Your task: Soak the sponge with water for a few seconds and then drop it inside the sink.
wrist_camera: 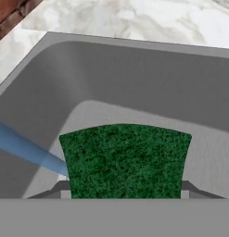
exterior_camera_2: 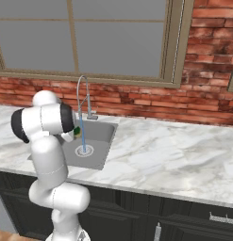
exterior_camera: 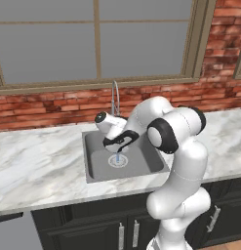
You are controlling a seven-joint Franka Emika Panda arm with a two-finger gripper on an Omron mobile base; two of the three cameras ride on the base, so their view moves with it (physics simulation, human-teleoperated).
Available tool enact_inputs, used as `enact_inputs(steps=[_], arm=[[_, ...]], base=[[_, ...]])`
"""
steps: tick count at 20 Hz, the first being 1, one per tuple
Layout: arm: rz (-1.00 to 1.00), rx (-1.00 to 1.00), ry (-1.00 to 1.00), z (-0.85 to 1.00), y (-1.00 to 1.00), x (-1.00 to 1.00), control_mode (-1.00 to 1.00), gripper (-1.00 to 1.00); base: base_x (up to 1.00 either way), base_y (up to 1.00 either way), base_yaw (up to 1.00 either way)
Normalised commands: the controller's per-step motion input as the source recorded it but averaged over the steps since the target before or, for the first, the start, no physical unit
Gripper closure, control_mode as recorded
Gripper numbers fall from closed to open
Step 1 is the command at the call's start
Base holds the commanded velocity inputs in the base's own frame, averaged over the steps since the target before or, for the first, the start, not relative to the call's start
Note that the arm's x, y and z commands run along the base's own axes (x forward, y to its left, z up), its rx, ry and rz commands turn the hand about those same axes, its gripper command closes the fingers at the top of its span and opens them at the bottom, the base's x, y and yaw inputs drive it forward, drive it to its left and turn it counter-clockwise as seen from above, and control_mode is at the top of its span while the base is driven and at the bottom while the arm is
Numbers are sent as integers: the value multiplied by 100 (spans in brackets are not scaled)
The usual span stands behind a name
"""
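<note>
In the hand view the dark green sponge (wrist_camera: 125, 159) sits between my two fingertips (wrist_camera: 64, 190), with my gripper (wrist_camera: 125, 193) shut on it. The pale-blue water (wrist_camera: 23, 148) runs in from the left and meets the sponge's left edge. Behind it lies the grey sink (wrist_camera: 134, 78). From the right base view, the sponge (exterior_camera_2: 77, 131) shows green over yellow at the stream of water (exterior_camera_2: 83, 140), above the sink (exterior_camera_2: 103, 134) and below the silver tap (exterior_camera_2: 82, 89). In the left base view my gripper (exterior_camera: 120, 145) hangs over the sink (exterior_camera: 95, 168), with water (exterior_camera: 118, 157) falling to the drain.
White marble counter (exterior_camera: 39, 166) surrounds the basin, with a long stretch to its right (exterior_camera_2: 174, 160). A brick wall and a window stand behind the tap (exterior_camera: 115, 97). Dark cabinets run below the counter edge.
</note>
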Motion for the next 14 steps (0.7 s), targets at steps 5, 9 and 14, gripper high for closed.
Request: enact_inputs(steps=[5, 9, 14], arm=[[-6, -3, 0, -12, 0, 23, -100, 100], [-6, -3, 0, -10, 0, 23, -100, 100], [-5, -3, 0, -19, 0, 27, -100, 100]], base=[[0, 0, 0], [0, 0, 0], [0, 0, 0]])
